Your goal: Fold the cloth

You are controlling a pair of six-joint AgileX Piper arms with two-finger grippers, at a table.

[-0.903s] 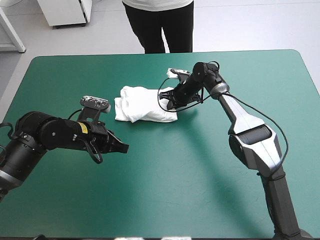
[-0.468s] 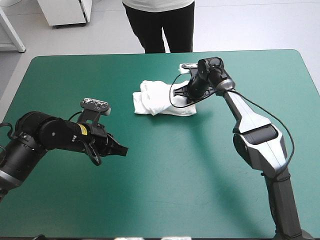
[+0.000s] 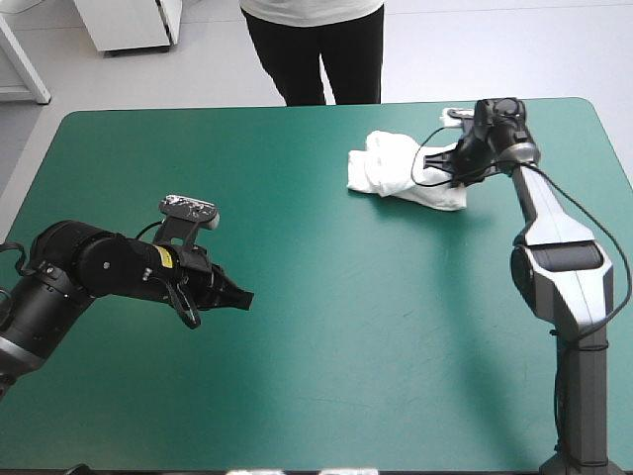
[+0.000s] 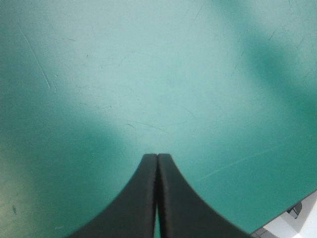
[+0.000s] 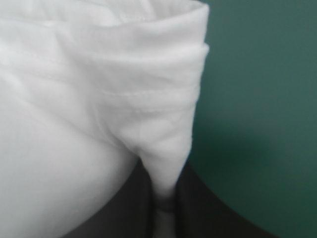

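Gripping the T-shirt (image 3: 401,170), right jaws sit near the table's (image 3: 326,327) far edge.

Your left claw (image 3: 242,295) is hovering high, pressed fully together, while your right claw (image 3: 445,171) is reaching way out, pinching nearly closed.

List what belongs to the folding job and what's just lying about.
Job: T-shirt, a bundle; right claw, shut on it.
Lying about: nothing loose visible; left claw, shut, hangs unused over the teal-green table.
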